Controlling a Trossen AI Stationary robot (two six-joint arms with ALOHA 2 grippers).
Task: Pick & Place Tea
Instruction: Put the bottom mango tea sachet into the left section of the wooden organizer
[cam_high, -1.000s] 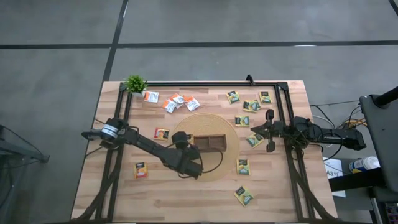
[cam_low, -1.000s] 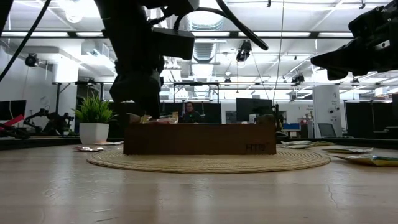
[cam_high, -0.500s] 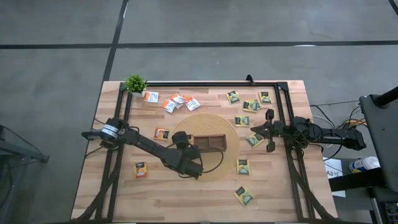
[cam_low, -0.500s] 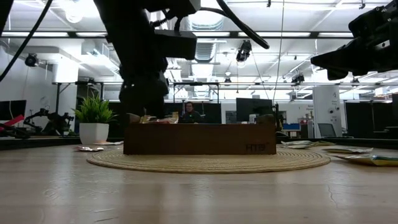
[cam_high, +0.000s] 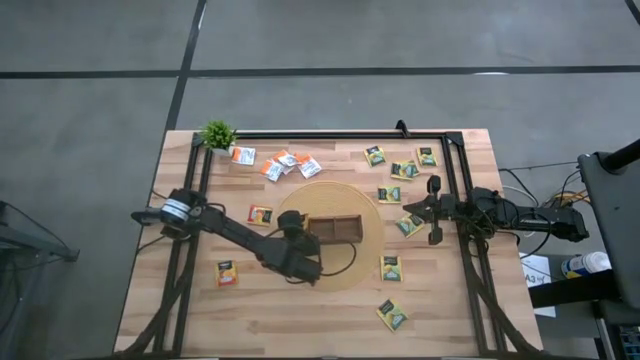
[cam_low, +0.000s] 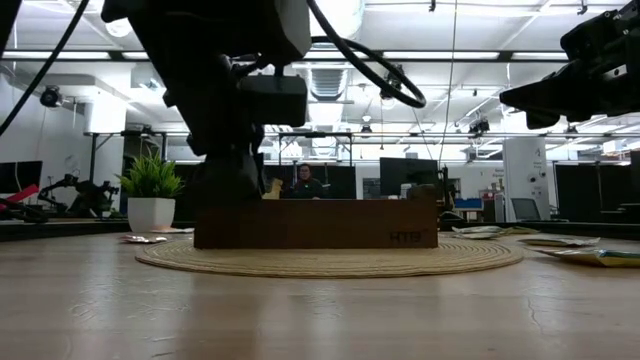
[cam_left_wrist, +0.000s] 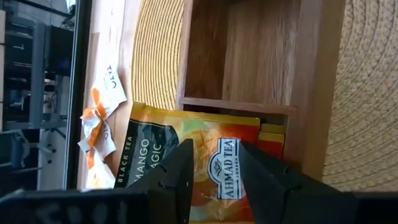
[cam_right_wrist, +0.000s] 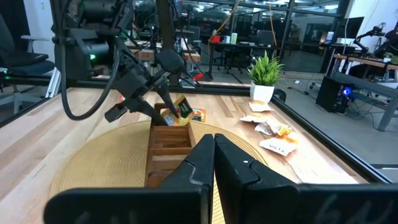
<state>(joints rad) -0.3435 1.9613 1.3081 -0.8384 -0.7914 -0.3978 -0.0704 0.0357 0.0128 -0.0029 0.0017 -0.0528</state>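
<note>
The left claw (cam_high: 297, 224) hangs over the left end of the long wooden tray (cam_high: 345, 232), which lies on a round woven mat (cam_high: 370, 250) in the middle of the bench (cam_high: 450, 310). Its two dark fingers (cam_left_wrist: 177, 171) are drawn narrow and pinch a yellow-orange tea sachet (cam_left_wrist: 186, 155) printed with mango black tea lettering, held on edge just above the tray's end compartment, where more orange sachets (cam_left_wrist: 270, 138) already lie against the divider. In the right wrist view the same sachet (cam_right_wrist: 181, 107) shows tilted at the tip of the left claw (cam_right_wrist: 163, 99), right over the tray (cam_right_wrist: 168, 140). From the low view the left arm fills the space above the tray's left end (cam_low: 215, 225), and a sliver of the yellow sachet (cam_low: 273, 187) peeks above the tray wall. The right claw (cam_high: 432, 212) waits over the right side of the bench, well apart from the tray, its fingers (cam_right_wrist: 239, 165) pressed together with nothing between them. Loose sachets are scattered across the bench: a cluster of white-and-orange ones (cam_high: 285, 163) near the small potted plant (cam_high: 217, 133) at the far left corner, several dark green and yellow ones (cam_high: 403, 168) toward the far right, one orange sachet (cam_high: 260, 214) just left of the mat, another (cam_high: 227, 272) nearer the left front, and two more (cam_high: 392, 314) on the near right side.
</note>
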